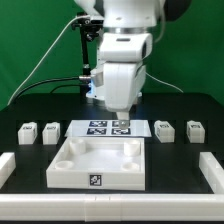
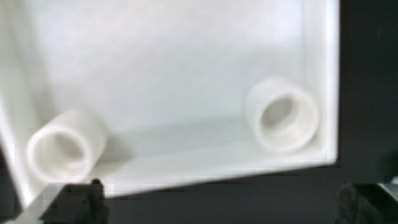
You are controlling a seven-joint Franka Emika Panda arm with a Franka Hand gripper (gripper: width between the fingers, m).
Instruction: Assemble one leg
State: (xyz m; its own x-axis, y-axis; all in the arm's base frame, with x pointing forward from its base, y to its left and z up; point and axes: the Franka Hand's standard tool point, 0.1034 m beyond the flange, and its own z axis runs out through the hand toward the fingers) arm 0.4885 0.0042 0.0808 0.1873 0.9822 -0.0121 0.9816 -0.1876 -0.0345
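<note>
Four small white tagged legs stand in a row on the black table: two at the exterior view's left [image 1: 27, 131] [image 1: 50, 131] and two at the right [image 1: 165, 131] [image 1: 193, 131]. The large white tabletop [image 1: 100, 165] lies in front of them, with raised corner sockets. My gripper [image 1: 120, 119] hangs just behind the tabletop's far edge, over the marker board. It is open and empty. In the wrist view the tabletop [image 2: 178, 70] fills the picture with two round sockets [image 2: 63, 150] [image 2: 281, 112]. My gripper [image 2: 222, 205] has dark fingertips [image 2: 71, 200] wide apart at the corners. No leg shows there.
The marker board [image 1: 100, 128] lies behind the tabletop. White rails border the table at the exterior view's left [image 1: 6, 165], right [image 1: 211, 170] and along the front [image 1: 110, 212]. Cables hang behind the arm.
</note>
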